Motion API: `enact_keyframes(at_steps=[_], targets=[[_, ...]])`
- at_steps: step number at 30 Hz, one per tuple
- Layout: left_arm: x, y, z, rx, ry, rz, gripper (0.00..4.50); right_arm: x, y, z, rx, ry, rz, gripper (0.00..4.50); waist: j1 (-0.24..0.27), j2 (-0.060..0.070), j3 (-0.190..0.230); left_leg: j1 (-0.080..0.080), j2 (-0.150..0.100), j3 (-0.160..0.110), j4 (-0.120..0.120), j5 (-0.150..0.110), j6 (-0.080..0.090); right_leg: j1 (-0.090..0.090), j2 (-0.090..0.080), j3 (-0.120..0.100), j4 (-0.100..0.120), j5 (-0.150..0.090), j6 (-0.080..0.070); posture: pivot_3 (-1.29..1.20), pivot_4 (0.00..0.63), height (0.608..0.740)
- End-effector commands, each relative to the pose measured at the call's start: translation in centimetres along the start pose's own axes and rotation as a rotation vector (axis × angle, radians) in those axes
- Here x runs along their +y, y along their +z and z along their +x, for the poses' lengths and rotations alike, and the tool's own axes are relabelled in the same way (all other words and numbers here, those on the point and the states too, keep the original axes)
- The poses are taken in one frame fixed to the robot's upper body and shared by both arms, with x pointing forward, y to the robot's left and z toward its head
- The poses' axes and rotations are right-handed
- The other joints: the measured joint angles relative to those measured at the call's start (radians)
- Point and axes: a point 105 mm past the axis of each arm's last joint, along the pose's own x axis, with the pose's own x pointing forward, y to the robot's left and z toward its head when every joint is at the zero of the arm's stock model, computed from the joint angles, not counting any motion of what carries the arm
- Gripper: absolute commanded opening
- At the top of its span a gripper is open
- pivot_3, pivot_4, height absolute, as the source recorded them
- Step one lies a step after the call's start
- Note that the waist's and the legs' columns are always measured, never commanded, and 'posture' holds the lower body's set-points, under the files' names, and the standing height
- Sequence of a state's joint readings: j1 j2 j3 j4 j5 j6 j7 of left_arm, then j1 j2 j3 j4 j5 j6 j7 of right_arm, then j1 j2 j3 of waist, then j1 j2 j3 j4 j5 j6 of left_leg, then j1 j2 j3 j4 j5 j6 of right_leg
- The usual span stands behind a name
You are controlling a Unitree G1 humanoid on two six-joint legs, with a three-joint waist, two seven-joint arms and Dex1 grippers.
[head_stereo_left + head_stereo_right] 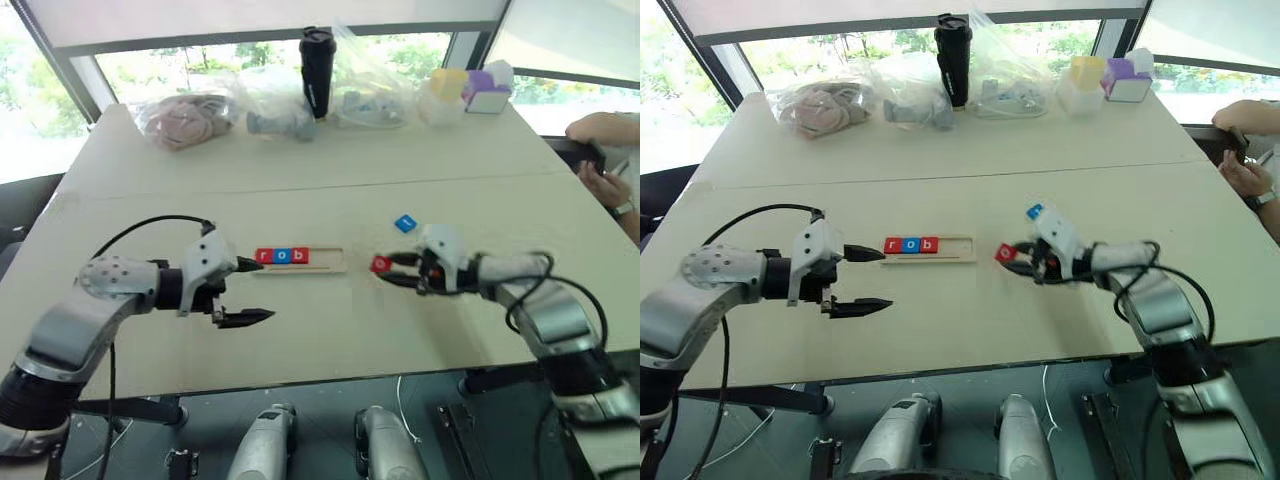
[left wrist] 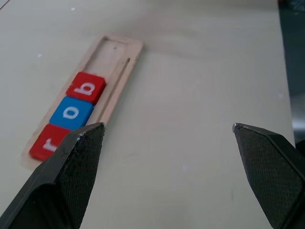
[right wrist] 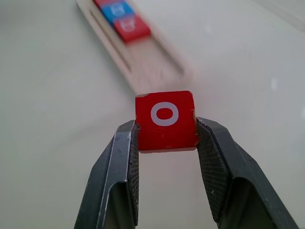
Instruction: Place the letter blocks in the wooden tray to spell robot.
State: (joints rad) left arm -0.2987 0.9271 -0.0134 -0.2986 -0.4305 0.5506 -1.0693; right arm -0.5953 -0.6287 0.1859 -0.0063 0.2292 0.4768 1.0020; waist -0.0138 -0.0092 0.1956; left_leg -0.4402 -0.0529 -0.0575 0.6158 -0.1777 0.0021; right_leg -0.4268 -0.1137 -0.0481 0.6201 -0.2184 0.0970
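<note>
Jaws of right gripper (image 3: pixel 167 138) clamp red square "o" letter tile (image 3: pixel 165 120); left gripper (image 1: pixel 247 292) jaws spread wide beside pale wooden tray (image 1: pixel 325 259).

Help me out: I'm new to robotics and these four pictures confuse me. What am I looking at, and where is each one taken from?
This is a two-armed robot at a table. Two pictures come from its head camera, looking down over its arms; the other two come from a camera on each wrist. The wooden tray already holds blocks reading r, o, b. The right gripper is shut on a red o block. The left gripper is open and holds nothing, beside the tray. A blue block lies loose on the table. Bags, a black cup and boxes stand at the far edge.
</note>
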Motion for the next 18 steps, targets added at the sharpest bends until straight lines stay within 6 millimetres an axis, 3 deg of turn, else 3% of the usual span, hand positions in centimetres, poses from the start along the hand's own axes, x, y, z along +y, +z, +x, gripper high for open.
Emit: enact_keyframes(at_steps=[1,7,18], targets=[[2.5,0.3,-2.4,0.004,0.113,0.031,4.5,-0.8,1.0,3.0,-0.009,0.038,-0.04,1.15,-0.001,0.0,0.0,0.0,0.0,0.0,0.0,0.0,0.0,0.0,0.001,0.0,0.0,0.0,0.0,0.0,0.15,0.74],[2.3,1.3,-3.4,-0.034,0.124,0.018,4.5,-1.6,-0.1,6.9,0.077,0.11,-0.071,1.15,0.003,0.0,0.0,-0.002,-0.003,0.0,0.0,0.001,-0.002,0.0,-0.001,0.0,-0.001,0.002,0.004,0.0,0.15,0.74],[1.6,1.0,-3.4,-0.043,0.175,-0.013,4.5,-1.7,0.0,8.8,0.086,0.198,-0.085,1.15,-0.007,0.0,0.0,0.002,-0.002,0.0,-0.001,0.003,-0.005,-0.002,0.001,0.003,0.007,0.004,0.008,0.0,0.15,0.74]])
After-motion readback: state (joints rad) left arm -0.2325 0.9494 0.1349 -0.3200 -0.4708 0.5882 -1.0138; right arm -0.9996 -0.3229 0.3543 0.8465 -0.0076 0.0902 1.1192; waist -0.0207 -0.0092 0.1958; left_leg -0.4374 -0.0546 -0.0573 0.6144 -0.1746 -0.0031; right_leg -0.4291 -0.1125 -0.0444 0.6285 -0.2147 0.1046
